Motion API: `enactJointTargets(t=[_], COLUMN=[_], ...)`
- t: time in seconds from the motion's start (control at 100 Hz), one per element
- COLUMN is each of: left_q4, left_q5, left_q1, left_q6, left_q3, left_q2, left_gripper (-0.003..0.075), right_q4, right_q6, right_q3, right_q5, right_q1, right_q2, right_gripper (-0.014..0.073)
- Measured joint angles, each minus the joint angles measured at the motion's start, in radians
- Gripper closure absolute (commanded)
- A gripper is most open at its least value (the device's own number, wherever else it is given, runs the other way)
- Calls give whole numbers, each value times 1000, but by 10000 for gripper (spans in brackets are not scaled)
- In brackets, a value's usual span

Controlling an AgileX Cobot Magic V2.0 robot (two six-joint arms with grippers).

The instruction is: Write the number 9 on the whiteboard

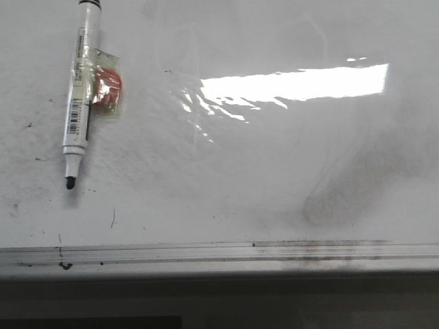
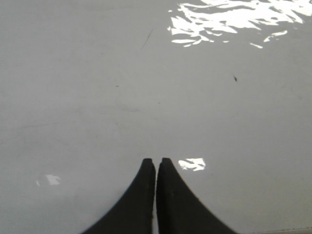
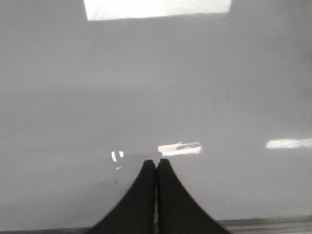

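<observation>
The whiteboard (image 1: 260, 171) fills the front view, glossy white with grey smudges, black specks and a bright glare patch. Its silvery edge rail (image 1: 219, 252) runs along the near side. No number 9 shows on it. A white marker (image 1: 81, 96) lies uncapped at the far left, black tip pointing toward the rail, with an orange-red piece in clear wrap (image 1: 108, 89) taped beside it. Neither gripper shows in the front view. My left gripper (image 2: 156, 161) is shut and empty over bare board (image 2: 97, 97). My right gripper (image 3: 156, 162) is shut and empty over bare board (image 3: 219, 97) near the rail (image 3: 273, 225).
A dark grey smudge (image 1: 336, 202) lies on the board at the right near the rail. Small black ink spots (image 1: 65, 264) sit on the rail at the left. A dark strip (image 1: 219, 308) lies below the rail.
</observation>
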Motion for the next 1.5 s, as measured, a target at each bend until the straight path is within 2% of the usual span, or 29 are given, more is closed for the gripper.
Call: enactJointTargets(t=[0.15, 0.32, 0.43, 0.54, 0.6, 0.68, 0.78, 0.9, 1.07, 1.15, 1.26, 1.32, 1.36, 1.5], left_q4=[-17, -82, -131, -168, -173, -173, -173, -173, -173, -173, -173, -173, -175, -204], left_q5=[-64, -245, -384, -475, -494, -444, -241, -76, -16, -12, -8, -8, -8, -20], left_q1=[0, 0, 0, 0, 0, 0, 0, 0, 0, 0, 0, 0, 0, 0], left_q6=[0, 0, 0, 0, 0, 0, 0, 0, 0, 0, 0, 0, 0, 2], left_q3=[0, 0, 0, 0, 0, -15, -85, -195, -249, -253, -253, -253, -253, -253], left_q2=[0, 0, 0, 0, 0, 0, 2, 48, 91, 90, 90, 90, 90, 103], left_gripper=[741, 741, 741, 741, 741, 741, 741, 741, 734, 666, 447, 377, 359, 368], right_q4=[12, 111, 127, 133, 133, 133, 133, 133, 144, 144, 144, 144, 144, 145], right_q6=[5, 13, 13, 13, 14, 14, 14, 14, 14, 14, 14, 14, 14, 14], right_q3=[0, 0, 0, 0, -17, -61, -137, -230, -296, -299, -300, -300, -300, -300], right_q5=[-64, -230, -318, -314, -247, -141, -21, 100, 176, 176, 182, 182, 183, 201], right_q1=[0, 0, 0, 0, 0, 0, 0, 0, 21, 32, 39, 39, 39, 39], right_q2=[0, 0, 0, 0, 0, 0, 31, 137, 249, 261, 265, 265, 265, 265], right_gripper=[658, 658, 658, 658, 658, 657, 657, 657, 657, 657, 657, 657, 657, 657])
